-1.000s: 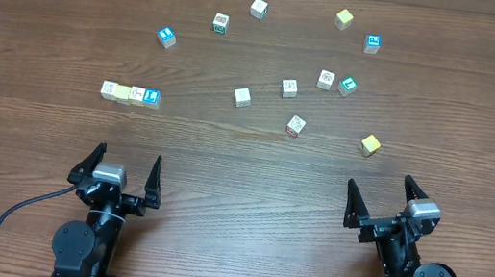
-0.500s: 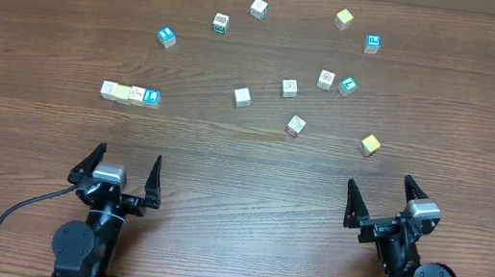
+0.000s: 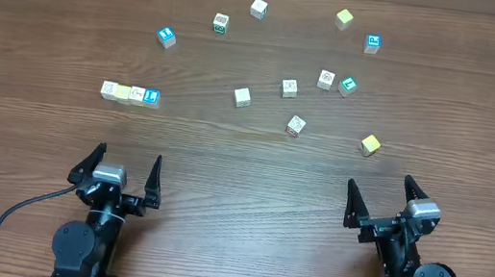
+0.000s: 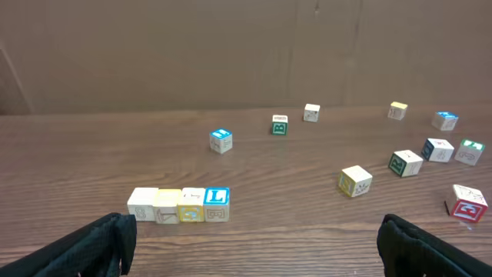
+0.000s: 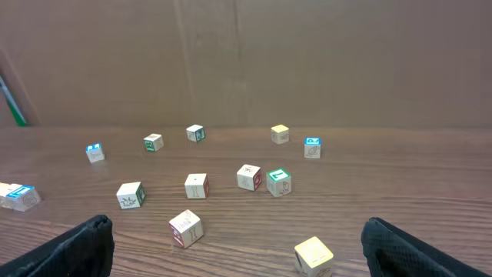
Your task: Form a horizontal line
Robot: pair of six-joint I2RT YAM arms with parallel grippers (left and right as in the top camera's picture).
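Brown bench (image 3: 245, 158) held the horizontal line (image 3: 130, 94) of 4 touching cubes at left, seemingly complete, as left pincer (image 3: 129, 155) and right pincer (image 3: 379, 184) sat spread and empty; extending it would need a loose cube (image 3: 243, 97).

My table (image 3: 244, 162) looks like dark wood grain, matt and streaky. The horizontal line (image 3: 130, 94) seems pale wood with smooth printed faces. The left gripper (image 3: 129, 154) and right gripper (image 3: 379, 183) look like matt black plastic. The backdrop (image 4: 154, 54) reads as dull cardboard.
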